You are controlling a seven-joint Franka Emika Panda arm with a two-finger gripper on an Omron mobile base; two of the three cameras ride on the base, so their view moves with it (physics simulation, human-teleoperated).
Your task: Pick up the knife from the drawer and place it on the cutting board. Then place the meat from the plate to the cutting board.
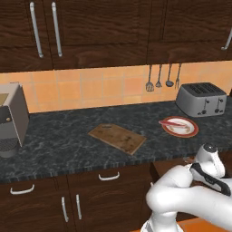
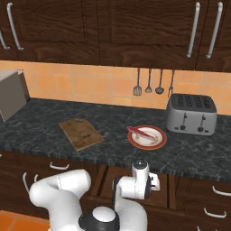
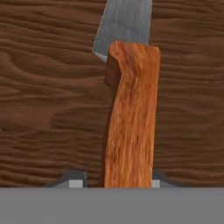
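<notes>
The knife (image 3: 129, 118) lies on the dark wooden floor of the drawer (image 3: 48, 87), with its orange-red handle pointing toward me and its grey blade away. My gripper (image 3: 117, 180) is low over the handle's end. It is open, one fingertip (image 3: 74, 180) on each side; the left one stands a little apart from the handle. The cutting board (image 1: 118, 137) (image 2: 80, 133) lies bare on the counter. The meat (image 1: 172, 122) (image 2: 140, 132) rests on the red-rimmed plate (image 1: 190, 131) (image 2: 158, 140) to the board's right.
A silver toaster (image 1: 201, 99) (image 2: 190, 113) stands right of the plate. Slim metal utensils (image 1: 163, 77) (image 2: 153, 81) hang on the tiled wall behind. A grey appliance (image 1: 11, 118) (image 2: 11, 94) sits at the counter's left end. My arm bends down below the counter edge.
</notes>
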